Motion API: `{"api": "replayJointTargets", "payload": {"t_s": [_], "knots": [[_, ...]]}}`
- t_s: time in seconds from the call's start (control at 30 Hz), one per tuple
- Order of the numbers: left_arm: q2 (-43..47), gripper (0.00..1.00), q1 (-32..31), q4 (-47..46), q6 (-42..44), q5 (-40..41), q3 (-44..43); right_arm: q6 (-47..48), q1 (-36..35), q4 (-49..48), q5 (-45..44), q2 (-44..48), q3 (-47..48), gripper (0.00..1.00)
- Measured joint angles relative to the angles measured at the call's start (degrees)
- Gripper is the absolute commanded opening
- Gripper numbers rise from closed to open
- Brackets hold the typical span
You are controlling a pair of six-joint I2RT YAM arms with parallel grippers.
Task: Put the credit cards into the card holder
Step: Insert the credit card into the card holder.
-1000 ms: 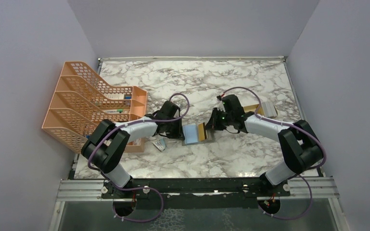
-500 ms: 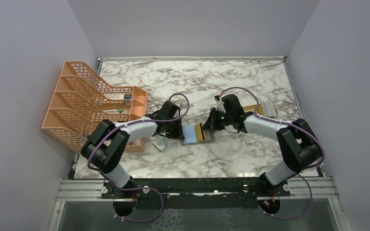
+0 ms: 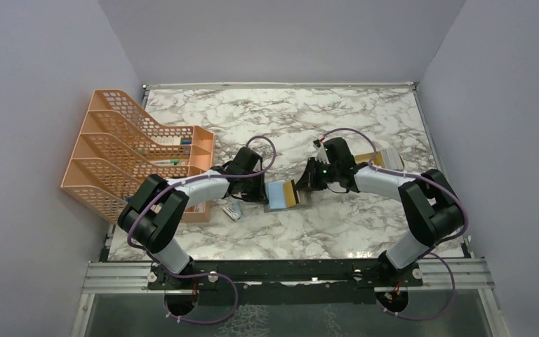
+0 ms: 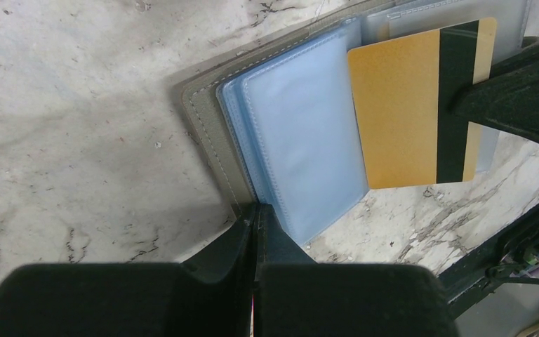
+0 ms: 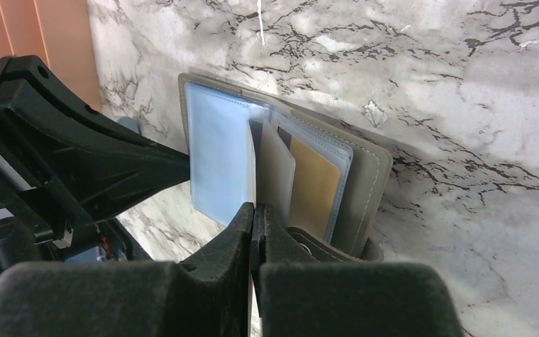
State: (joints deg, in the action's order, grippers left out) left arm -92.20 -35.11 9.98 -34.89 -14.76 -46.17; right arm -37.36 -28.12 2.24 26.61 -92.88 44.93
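Finding one: the grey folding card holder with light blue sleeves inside (image 4: 302, 140) lies open on the white-and-grey marble table (image 3: 337, 112), near the middle, between your two arms.

Your left hand (image 4: 256, 210) is clenched. Its jaws are pressed together on the near edge of the card holder's blue half, where sleeve meets grey cover. The right wrist view shows its dark tip touching that flap's outer edge.

Your right hand (image 5: 255, 209) is likewise clenched. It grasps a thin gold card with a black stripe along one edge (image 4: 400, 105); in the left wrist view one of its dark fingers (image 4: 519, 91) overlaps the striped edge. The gold card is held up on edge near the holder's middle, between the blue sleeves and the clear ones. Its face is uncovered in that view. Whether any edge has entered a pocket cannot be told.

In the right wrist view several sleeves stand fanned up, and a gold face shows behind a clear one on the half opposite the blue flap. Whether that is the grasped card or a second one cannot be told.

Surroundings: an orange mesh file rack (image 3: 112, 158) stands at the left table edge, apart from the card holder. A small pale object (image 3: 233, 210) lies near the rack's base, too small to identify. A flat tan item (image 3: 368, 156) lies beyond your right arm, partly hidden.
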Motion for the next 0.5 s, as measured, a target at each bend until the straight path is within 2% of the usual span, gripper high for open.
{"api": "replayJointTargets", "payload": {"t_s": [0.5], "knots": [[0.0,0.00,0.0,0.0,-0.1,0.4,0.0,-1.4,1.1,-2.7,1.4,-2.2,0.0,0.01]]}}
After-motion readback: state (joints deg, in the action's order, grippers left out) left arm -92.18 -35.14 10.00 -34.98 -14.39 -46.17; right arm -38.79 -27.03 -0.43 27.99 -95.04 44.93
